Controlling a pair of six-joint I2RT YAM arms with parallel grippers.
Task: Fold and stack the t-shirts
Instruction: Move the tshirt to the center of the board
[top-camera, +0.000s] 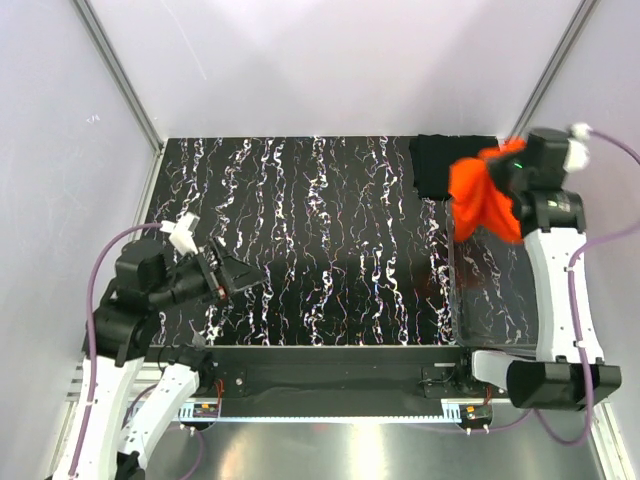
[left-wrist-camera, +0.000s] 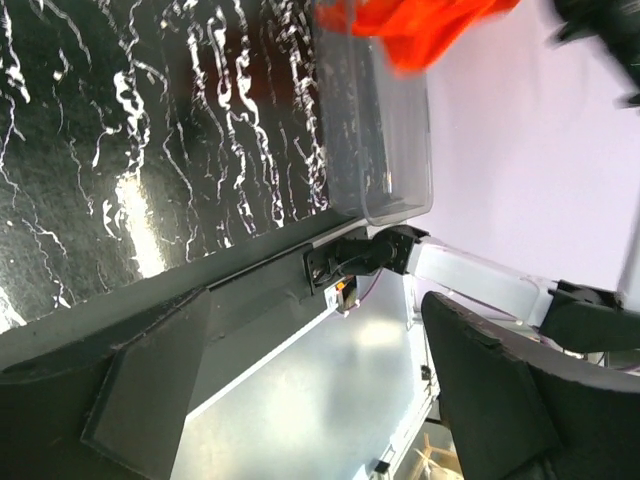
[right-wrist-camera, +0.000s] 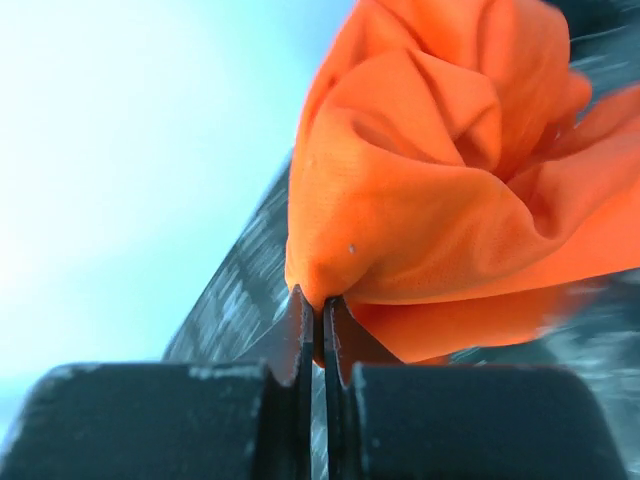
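My right gripper (top-camera: 505, 165) is shut on a fold of the bright orange-red t-shirt (top-camera: 482, 198) and holds it bunched up in the air at the far right, above the far end of the clear bin. In the right wrist view the jaws (right-wrist-camera: 322, 310) pinch the orange cloth (right-wrist-camera: 440, 180). The black t-shirt (top-camera: 452, 165) lies flat on the table at the far right, partly hidden behind the orange one. My left gripper (top-camera: 235, 275) is open and empty, high over the near left of the table (left-wrist-camera: 330, 400). The orange shirt also shows in the left wrist view (left-wrist-camera: 420, 25).
A clear plastic bin (top-camera: 495, 295) stands at the table's right side, also in the left wrist view (left-wrist-camera: 385, 130). The black marbled tabletop (top-camera: 320, 230) spans the middle. Purple walls close in the back and sides.
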